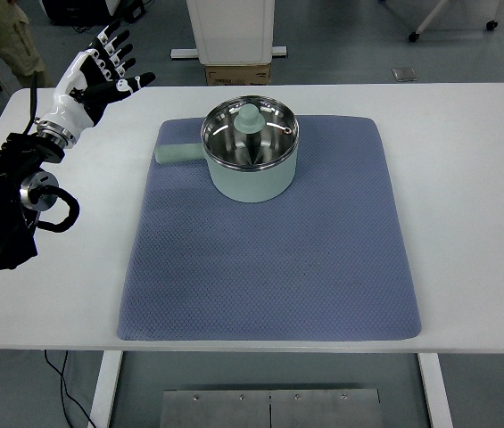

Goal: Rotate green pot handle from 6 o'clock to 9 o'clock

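The pale green metal pot (250, 160), capped by a glass lid with a green knob (249, 118), sat on the far half of a blue-grey textured mat (269, 267) spread over the white table (475, 223); the mat probably served to keep the pot from skidding when it was turned. Its short green handle (178, 154) pointed toward the picture's left, at about nine o'clock, so by this evidence the turn looked already made. The left hand (100, 71), white and black with jointed fingers, was raised over the table's far left corner, well apart from the handle, its fingers spread and holding nothing, a pose that fitted a hand clear of the work. The right hand was out of view. A person's trouser leg (11, 40) showed beyond the table at top left.
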